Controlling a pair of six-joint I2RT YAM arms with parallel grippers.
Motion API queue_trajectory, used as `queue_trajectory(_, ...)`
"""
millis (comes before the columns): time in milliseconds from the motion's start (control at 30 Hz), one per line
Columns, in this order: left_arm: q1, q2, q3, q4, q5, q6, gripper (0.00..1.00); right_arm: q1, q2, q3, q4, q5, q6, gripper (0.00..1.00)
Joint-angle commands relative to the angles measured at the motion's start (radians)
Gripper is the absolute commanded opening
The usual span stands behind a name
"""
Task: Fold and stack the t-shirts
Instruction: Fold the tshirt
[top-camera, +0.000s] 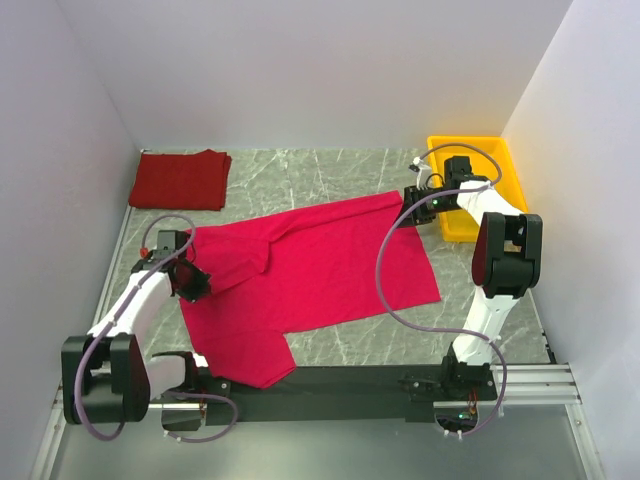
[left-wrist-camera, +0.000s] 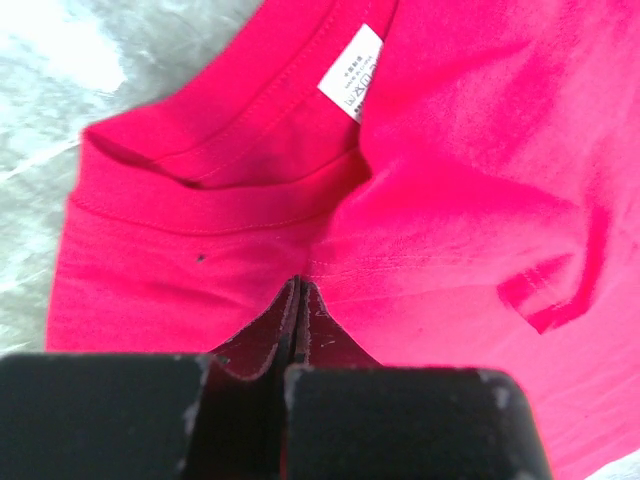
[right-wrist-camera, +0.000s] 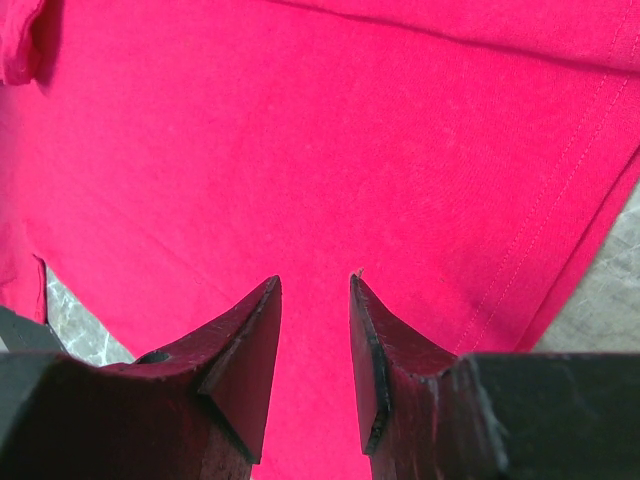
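My left gripper (left-wrist-camera: 298, 288) pinched tight on crimson t-shirt (top-camera: 330, 270) just below collar, near neck label (left-wrist-camera: 352, 85). Right gripper (right-wrist-camera: 315, 285) jaws part-open over same shirt's corner, no grip seen.

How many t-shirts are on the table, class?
2. The crimson t-shirt lies spread across the middle; the darker red t-shirt sits folded in the far left corner. More could be hidden beneath.

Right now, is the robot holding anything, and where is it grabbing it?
The left gripper pinches the bright red t-shirt just below its collar. The right gripper stands open over the same shirt, gripping nothing that shows.
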Motion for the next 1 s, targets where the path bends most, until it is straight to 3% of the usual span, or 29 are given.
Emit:
queue_trajectory(0,0.021,-0.051,0.004,-0.036,0.006,0.024,0.01,0.001,-0.051,0.004,0.027,-0.025,0.012,0.41)
queue_trajectory(300,0.055,-0.062,0.029,-0.069,0.012,0.035,0.01,0.001,-0.052,0.005,0.027,-0.030,0.012,0.41)
queue_trajectory(667,0.079,-0.077,0.023,-0.069,0.151,0.081,0.01,0.002,-0.049,0.007,0.033,-0.033,0.015,0.41)
queue_trajectory(800,0.079,-0.096,0.030,0.013,0.257,0.143,0.01,0.043,-0.046,0.018,-0.006,-0.019,-0.028,0.42)
queue_trajectory(967,0.079,-0.115,0.088,0.033,0.258,0.187,0.41,0.250,-0.023,0.067,-0.088,-0.074,-0.017,0.43)
